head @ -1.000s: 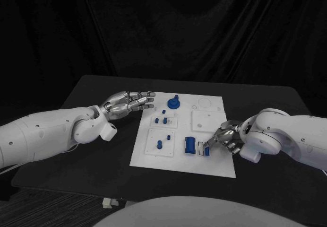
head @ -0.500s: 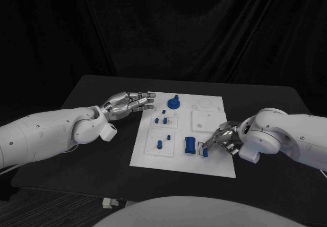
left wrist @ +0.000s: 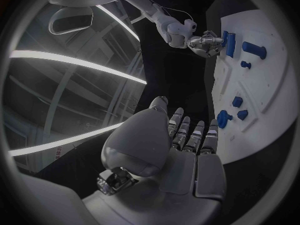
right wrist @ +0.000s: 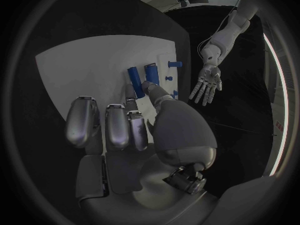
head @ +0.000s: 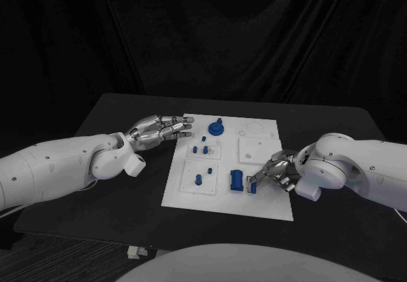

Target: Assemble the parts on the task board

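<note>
Now the right hand (head: 280, 171) pinches a small blue block (head: 253, 187) upright at the white board's (head: 263, 132) near-right slot, beside a taller blue piece (head: 236, 180), apparently seating it; left hand (head: 159, 128) hovers spread, empty, beside the board

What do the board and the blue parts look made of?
Board: probably matte white plastic, flat with an even, glare-free face and shallow moulded recesses. Blue parts: likely plastic, perhaps printed, with uniform colour and dull sheen; I can't be sure.
</note>
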Robot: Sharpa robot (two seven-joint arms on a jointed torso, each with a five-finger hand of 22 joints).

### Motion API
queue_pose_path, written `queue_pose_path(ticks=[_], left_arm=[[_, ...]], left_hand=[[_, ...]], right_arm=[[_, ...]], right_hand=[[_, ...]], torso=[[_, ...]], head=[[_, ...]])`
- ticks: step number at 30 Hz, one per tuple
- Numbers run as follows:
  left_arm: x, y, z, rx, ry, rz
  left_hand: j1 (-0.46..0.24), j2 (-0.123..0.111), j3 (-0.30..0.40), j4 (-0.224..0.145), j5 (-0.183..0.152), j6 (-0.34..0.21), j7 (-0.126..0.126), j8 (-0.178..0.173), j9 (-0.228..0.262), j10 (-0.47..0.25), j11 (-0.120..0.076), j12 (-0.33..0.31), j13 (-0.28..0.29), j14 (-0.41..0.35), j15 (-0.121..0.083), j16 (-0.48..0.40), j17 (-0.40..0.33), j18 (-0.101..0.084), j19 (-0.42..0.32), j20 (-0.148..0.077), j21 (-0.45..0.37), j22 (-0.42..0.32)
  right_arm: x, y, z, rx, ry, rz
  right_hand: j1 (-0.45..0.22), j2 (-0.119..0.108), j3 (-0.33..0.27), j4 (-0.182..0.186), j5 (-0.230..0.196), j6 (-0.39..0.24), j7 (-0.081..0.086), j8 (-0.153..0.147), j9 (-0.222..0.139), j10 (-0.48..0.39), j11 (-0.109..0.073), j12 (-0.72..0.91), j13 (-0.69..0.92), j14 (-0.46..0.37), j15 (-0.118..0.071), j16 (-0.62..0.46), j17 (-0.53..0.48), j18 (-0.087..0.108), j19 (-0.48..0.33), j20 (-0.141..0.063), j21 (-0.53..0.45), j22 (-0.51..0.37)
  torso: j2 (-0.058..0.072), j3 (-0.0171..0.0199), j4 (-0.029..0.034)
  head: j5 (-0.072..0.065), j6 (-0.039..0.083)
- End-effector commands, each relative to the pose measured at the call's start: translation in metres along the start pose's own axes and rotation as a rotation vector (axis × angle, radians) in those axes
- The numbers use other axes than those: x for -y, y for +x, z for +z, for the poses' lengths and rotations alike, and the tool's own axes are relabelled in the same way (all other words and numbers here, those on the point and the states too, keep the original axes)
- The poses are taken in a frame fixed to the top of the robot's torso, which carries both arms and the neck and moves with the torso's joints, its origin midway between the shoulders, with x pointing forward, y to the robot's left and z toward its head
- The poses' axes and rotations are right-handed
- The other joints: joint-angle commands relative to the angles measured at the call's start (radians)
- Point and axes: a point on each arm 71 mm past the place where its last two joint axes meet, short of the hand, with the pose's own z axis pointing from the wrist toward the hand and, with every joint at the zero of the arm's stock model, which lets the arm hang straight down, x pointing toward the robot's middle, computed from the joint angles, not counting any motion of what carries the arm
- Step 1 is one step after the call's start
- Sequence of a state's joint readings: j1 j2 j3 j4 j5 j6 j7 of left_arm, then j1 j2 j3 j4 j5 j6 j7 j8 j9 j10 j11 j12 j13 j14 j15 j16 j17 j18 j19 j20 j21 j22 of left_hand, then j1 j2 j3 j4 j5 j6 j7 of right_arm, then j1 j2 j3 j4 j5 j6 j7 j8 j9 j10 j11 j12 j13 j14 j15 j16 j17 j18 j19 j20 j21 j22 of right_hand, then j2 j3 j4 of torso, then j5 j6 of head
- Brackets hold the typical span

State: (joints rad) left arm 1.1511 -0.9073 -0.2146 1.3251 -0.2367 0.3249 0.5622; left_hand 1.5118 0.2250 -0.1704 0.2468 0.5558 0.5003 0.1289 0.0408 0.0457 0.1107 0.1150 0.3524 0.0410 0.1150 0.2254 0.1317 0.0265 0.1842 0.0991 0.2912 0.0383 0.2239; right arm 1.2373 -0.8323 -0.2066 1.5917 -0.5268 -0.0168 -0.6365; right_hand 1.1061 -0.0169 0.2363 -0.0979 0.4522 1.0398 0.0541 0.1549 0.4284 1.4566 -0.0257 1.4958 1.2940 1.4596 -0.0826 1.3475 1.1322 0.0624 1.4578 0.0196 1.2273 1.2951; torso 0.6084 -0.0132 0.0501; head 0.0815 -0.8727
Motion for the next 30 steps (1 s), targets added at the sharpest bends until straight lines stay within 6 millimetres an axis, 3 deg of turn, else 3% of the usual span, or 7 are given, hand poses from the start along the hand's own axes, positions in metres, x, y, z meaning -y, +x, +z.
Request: queue_pose_path(ticks=[1, 13, 19, 25, 30], left_arm=[[-0.0004, 0.0019, 0.0003, -0.014, 0.009, -0.015], [-0.0038, 0.0026, -0.0013, -0.015, 0.001, -0.021], [-0.0049, 0.0027, -0.0021, -0.014, -0.001, -0.023], [-0.0054, 0.0026, -0.0025, -0.014, -0.002, -0.023], [-0.0058, 0.0029, -0.0024, -0.014, -0.003, -0.024]], left_hand=[[0.012, -0.002, 0.043, -0.005, 0.019, 0.003, 0.005, 0.017, 0.006, -0.004, 0.01, 0.014, 0.004, 0.01, 0.006, 0.016, 0.007, -0.052, 0.004, 0.001, 0.013, 0.007], [0.013, -0.001, 0.045, -0.006, 0.02, 0.002, 0.006, 0.017, 0.006, -0.003, 0.011, 0.014, 0.004, 0.01, 0.006, 0.016, 0.007, -0.053, 0.004, 0.001, 0.013, 0.006], [0.013, -0.001, 0.045, -0.006, 0.02, 0.002, 0.006, 0.017, 0.006, -0.003, 0.011, 0.014, 0.004, 0.01, 0.006, 0.016, 0.007, -0.053, 0.004, 0.001, 0.013, 0.006], [0.013, -0.001, 0.045, -0.006, 0.02, 0.002, 0.006, 0.017, 0.006, -0.003, 0.011, 0.014, 0.004, 0.01, 0.006, 0.016, 0.007, -0.053, 0.004, 0.001, 0.013, 0.006], [0.013, -0.001, 0.045, -0.006, 0.02, 0.002, 0.006, 0.017, 0.006, -0.003, 0.011, 0.014, 0.004, 0.01, 0.006, 0.016, 0.007, -0.053, 0.004, 0.001, 0.013, 0.006]], right_arm=[[0.0, -0.0009, 0.0, 0.005, 0.011, 0.002], [-0.0025, -0.0015, 0.0013, 0.029, 0.008, -0.029], [-0.0032, -0.0008, 0.0013, 0.028, 0.007, -0.034], [-0.0031, -0.001, 0.0013, 0.03, 0.007, -0.037], [-0.0032, -0.0008, 0.0013, 0.029, 0.006, -0.044]], right_hand=[[-0.014, 0.016, 0.074, 0.001, 0.01, 0.012, -0.005, 0.041, 0.042, 0.086, -0.005, -0.001, 0.205, 0.039, -0.012, -0.011, -0.008, 0.01, 0.002, -0.002, -0.023, 0.179], [-0.034, 0.011, 0.071, 0.014, -0.051, -0.005, -0.001, 0.043, 0.038, 0.085, -0.002, -0.004, 0.202, 0.038, -0.009, -0.014, -0.012, 0.011, -0.001, 0.0, -0.031, 0.177], [-0.056, 0.003, 0.058, 0.033, -0.123, -0.009, 0.001, 0.047, 0.035, 0.085, 0.0, -0.003, 0.203, 0.039, -0.007, -0.013, -0.011, 0.011, -0.001, 0.002, -0.031, 0.177], [-0.068, 0.0, 0.049, 0.046, -0.156, -0.011, 0.001, 0.049, 0.033, 0.085, 0.001, -0.003, 0.202, 0.039, -0.006, -0.014, -0.011, 0.012, -0.001, 0.003, -0.033, 0.177], [-0.094, -0.01, 0.027, 0.072, -0.23, -0.012, 0.002, 0.053, 0.029, 0.086, 0.002, -0.002, 0.204, 0.04, -0.005, -0.012, -0.009, 0.011, 0.0, 0.004, -0.031, 0.177]], torso=[[0.0, 0.0, 0.0], [0.0, 0.0001, 0.0001], [0.0, -0.0001, 0.0001], [0.0, 0.0002, 0.0], [0.0, 0.0, 0.0]], head=[[0.0, 0.0], [0.002, 0.0], [0.001, 0.0], [0.001, 0.0], [0.002, 0.0]])
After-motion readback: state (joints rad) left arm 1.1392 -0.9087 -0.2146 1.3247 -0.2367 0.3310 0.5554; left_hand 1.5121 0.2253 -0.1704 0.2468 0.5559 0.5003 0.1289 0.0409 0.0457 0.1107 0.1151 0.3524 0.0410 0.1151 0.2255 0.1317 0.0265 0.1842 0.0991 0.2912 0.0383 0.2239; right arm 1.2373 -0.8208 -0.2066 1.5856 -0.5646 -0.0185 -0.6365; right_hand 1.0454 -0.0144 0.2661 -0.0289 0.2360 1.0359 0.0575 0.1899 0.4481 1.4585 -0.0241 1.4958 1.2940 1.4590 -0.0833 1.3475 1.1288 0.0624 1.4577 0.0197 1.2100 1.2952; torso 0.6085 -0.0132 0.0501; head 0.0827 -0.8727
